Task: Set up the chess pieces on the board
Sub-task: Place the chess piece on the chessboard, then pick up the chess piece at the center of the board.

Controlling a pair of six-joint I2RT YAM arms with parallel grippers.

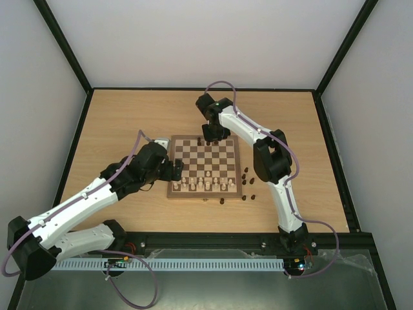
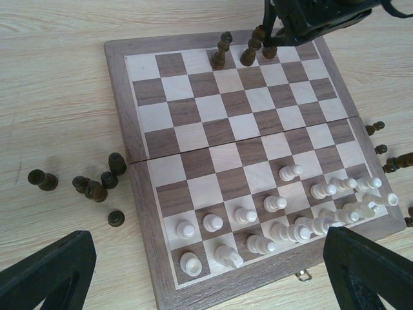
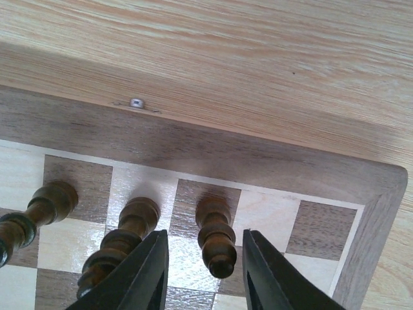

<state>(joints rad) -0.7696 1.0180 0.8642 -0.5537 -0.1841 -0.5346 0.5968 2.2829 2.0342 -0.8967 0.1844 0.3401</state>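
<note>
The chessboard (image 1: 204, 194) lies mid-table. Three dark chess pieces stand on its far row (image 2: 221, 50). My right gripper (image 3: 203, 261) is open and straddles the rightmost of them (image 3: 216, 242), with a gap on each side; this dark piece stands upright on a dark square. The other two (image 3: 126, 239) stand just to its left. From above, the right gripper (image 1: 210, 134) hangs over the board's far edge. My left gripper (image 2: 206, 284) is open and empty, above the board's left edge. Loose dark pieces lie on the table left of the board (image 2: 97, 187) and right of it (image 1: 246, 174).
Cream pieces (image 2: 277, 203) fill the board's two near rows, all of them standing upright. A metal latch (image 2: 302, 276) sticks out at the near edge. My left arm (image 1: 129, 174) lies along the board's left side. Black frame rails edge the table (image 1: 77, 142).
</note>
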